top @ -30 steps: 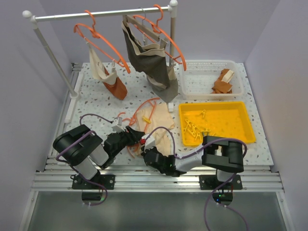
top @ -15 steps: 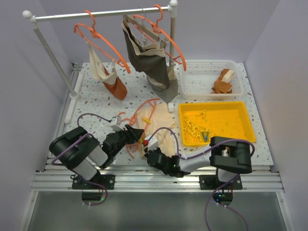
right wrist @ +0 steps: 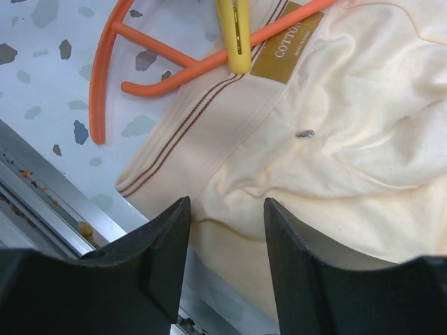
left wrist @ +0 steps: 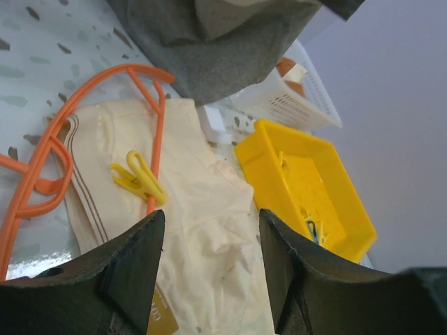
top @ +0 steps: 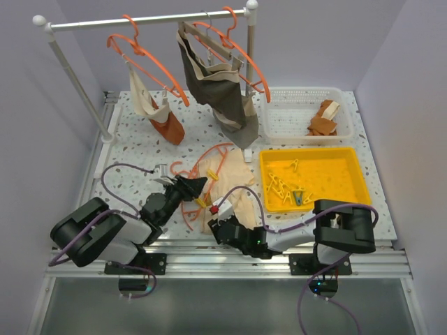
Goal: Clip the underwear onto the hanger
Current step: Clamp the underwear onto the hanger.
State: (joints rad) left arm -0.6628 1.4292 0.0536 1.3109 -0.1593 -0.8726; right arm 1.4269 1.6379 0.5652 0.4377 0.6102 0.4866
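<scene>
Top view: underwear (top: pixel 234 187) lies flat on the table (top: pixel 133 150), centre-front, just left of the yellow tray (top: pixel 264 183). The hanger (top: pixel 218 148) lies on the table too, its loop partly over the cloth's left and far edge. One yellow peg (top: pixel 211 174) sits on the far part of the hanger, another peg (top: pixel 202 203) at the near edge. The left gripper (top: pixel 194 183) is raised at the cloth's left edge, pointing right. The right gripper (top: pixel 218 218) is low at the near edge. Neither jaw gap is readable from up here.

Left wrist: left gripper (left wrist: pixel 209 227) has its jaws well apart, with nothing between them and nothing touched. It hangs above the underwear (left wrist: pixel 209 244). The hanger (left wrist: pixel 157 105) arm runs across the cloth's upper left. The clothes peg (left wrist: pixel 140 181) sits on that arm over the waistband; can't tell if it bites the cloth. Tray (left wrist: pixel 279 150) and grey garment (left wrist: pixel 209 42) are beyond.

Right wrist: right gripper (right wrist: pixel 223 209) has its fingers (right wrist: pixel 154 258) apart, gap empty, not clamped on anything. The underwear (right wrist: pixel 335 139) is directly below, plain cloth between the jaws; can't tell if the tips touch it. The hanger (right wrist: pixel 174 70) crosses the waistband near the COTTON label (right wrist: pixel 286 45), with a peg (right wrist: pixel 237 35) across it.
</scene>
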